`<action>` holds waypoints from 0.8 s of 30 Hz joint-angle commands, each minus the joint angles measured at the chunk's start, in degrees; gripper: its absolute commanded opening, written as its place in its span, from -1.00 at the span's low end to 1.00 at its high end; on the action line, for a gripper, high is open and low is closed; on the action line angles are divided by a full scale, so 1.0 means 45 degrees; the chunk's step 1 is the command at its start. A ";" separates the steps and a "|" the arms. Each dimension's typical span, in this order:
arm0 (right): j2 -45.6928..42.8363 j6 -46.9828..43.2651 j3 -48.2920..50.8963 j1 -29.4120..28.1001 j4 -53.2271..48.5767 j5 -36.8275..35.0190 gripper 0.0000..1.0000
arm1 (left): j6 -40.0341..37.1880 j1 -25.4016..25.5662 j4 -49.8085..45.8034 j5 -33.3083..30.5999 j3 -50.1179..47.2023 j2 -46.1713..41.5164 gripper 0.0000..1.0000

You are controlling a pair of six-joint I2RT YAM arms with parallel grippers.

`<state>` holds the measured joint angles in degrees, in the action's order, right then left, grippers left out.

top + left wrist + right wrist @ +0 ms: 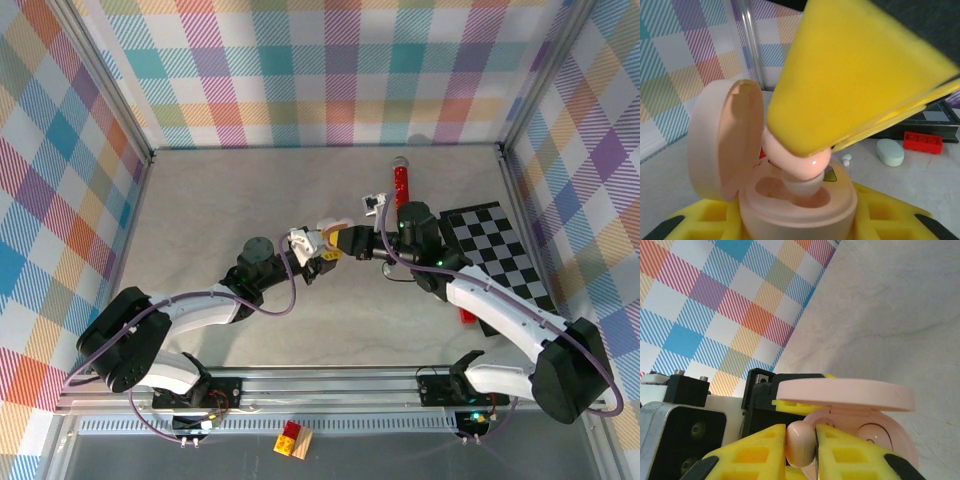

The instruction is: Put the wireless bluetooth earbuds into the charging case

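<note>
The pink charging case (pixel 805 210) is open, with its lid (pixel 725 142) swung up to the left. My left gripper (pixel 800 222) is shut on the case's base, its yellow fingers (pixel 695 220) on either side. A pale pink earbud (pixel 797 160) is pinched in my right gripper (pixel 801 447), and its lower end sits in a socket of the case. In the top view the left gripper (pixel 308 248) and right gripper (pixel 342 243) meet at the case (pixel 326 228) above mid-table. Another small white earbud (pixel 846 159) lies on the table beyond.
A pale green case (pixel 890 152) and a red brick (pixel 922 142) lie on the table to the right. A red cylinder with a silver cap (pixel 402 180) lies at the back, and a checkered board (pixel 500 255) lies on the right. Checked walls enclose the table.
</note>
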<state>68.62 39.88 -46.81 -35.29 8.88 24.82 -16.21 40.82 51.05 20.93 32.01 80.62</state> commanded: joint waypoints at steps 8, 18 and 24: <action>0.0259 0.0010 -0.0173 0.0068 0.0221 0.0324 -0.63 | -0.0246 0.0216 0.0220 0.0030 0.0560 -0.0044 -0.32; 0.0181 -0.0054 -0.0258 0.0088 -0.0195 0.0089 -0.47 | -0.0207 0.0235 0.0191 -0.0119 0.0602 -0.0019 -0.32; -0.0079 -0.0230 -0.0166 0.0109 -0.0300 -0.0032 -0.39 | -0.0188 0.0238 0.0251 -0.0178 0.0505 -0.0064 -0.32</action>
<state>69.28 39.83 -46.83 -35.20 8.86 25.10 -16.34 40.86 49.19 20.23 32.82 80.64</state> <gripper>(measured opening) 0.303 0.360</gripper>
